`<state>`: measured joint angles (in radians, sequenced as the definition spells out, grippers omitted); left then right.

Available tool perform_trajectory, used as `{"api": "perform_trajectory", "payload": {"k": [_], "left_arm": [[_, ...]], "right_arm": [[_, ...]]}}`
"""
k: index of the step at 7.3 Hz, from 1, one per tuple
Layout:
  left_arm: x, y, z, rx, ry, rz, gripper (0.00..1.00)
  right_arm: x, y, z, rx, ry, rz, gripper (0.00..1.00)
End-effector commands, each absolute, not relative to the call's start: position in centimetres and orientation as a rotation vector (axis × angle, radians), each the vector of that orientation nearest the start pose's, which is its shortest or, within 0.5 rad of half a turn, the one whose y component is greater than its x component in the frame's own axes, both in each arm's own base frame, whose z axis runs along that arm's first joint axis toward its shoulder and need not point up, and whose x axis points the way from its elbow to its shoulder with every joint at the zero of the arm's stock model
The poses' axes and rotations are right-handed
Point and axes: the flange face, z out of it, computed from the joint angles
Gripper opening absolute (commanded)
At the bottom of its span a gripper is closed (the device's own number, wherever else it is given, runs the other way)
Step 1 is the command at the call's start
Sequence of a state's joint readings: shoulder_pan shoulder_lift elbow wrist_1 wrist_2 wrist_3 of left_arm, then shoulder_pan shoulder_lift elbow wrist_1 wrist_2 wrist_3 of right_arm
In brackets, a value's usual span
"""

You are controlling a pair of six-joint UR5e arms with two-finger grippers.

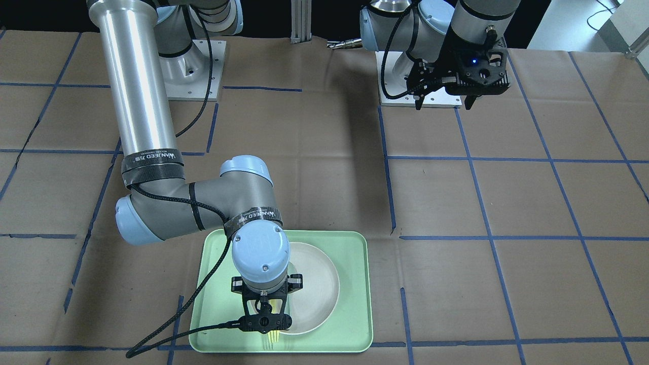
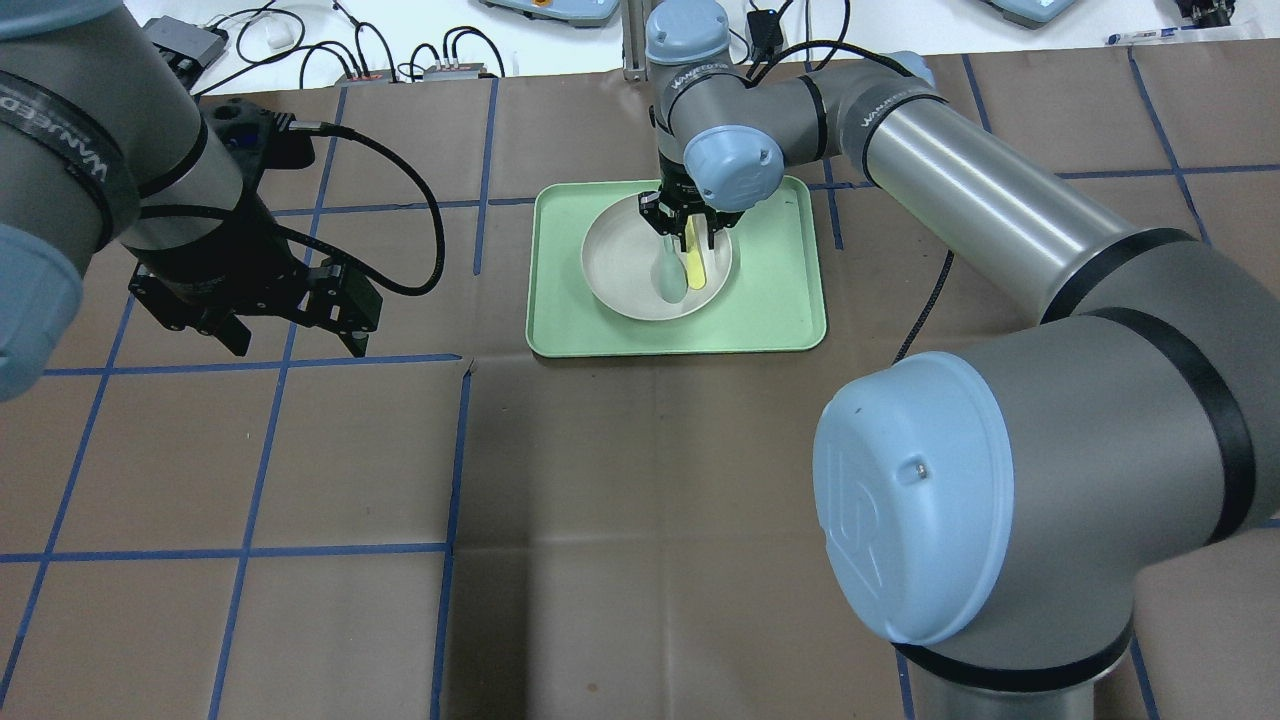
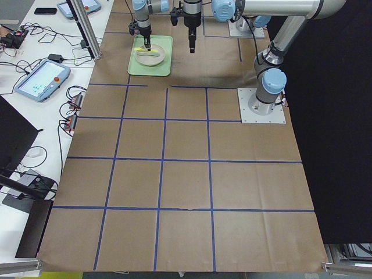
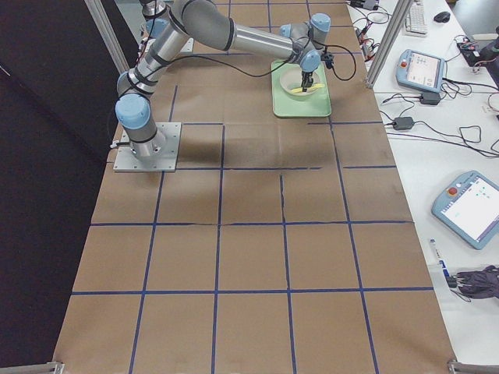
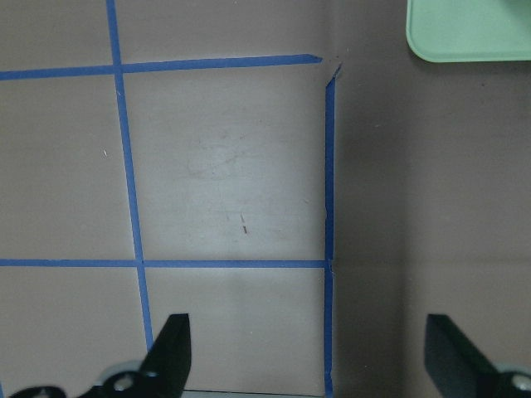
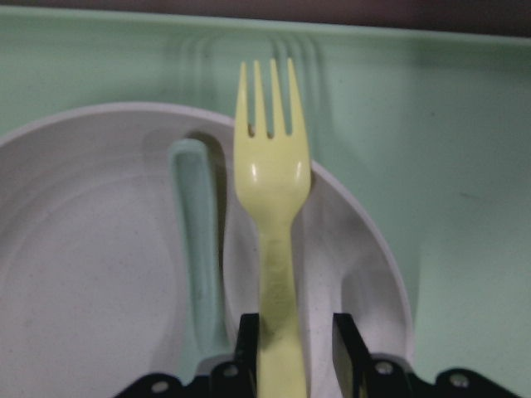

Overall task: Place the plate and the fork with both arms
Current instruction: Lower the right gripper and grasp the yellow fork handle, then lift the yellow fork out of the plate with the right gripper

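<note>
The off-white plate sits in the light-green tray. My right gripper hovers over the plate's far side, part open around the handle of the yellow fork. In the right wrist view the fork runs out between the fingers, and its tines reach past the plate rim over the tray. In the front view the tines show below the right gripper. My left gripper is open and empty above the bare table, left of the tray.
A grey-green spoon lies in the plate beside the fork. The tray's corner shows at the top right of the left wrist view. Brown paper with blue tape lines covers the table. Cables and pendants lie beyond the far edge.
</note>
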<state>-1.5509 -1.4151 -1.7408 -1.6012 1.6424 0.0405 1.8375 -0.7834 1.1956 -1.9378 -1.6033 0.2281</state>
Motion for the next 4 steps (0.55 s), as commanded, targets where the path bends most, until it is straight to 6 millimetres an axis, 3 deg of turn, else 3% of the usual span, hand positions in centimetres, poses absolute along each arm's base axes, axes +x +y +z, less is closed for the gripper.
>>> {"api": "perform_trajectory", "payload": {"k": [1,4], "left_arm": [[-11.82,-42.37,47.33,0.033,3.074,0.069,1.0],[-11.83,-42.37,47.33,0.033,3.076,0.069,1.0]], "right_arm": [[32.51,-69.59,19.56,-0.062,3.182,0.051,0.41],[32.51,-69.64,18.88,-0.062,3.185,0.063,0.41]]}}
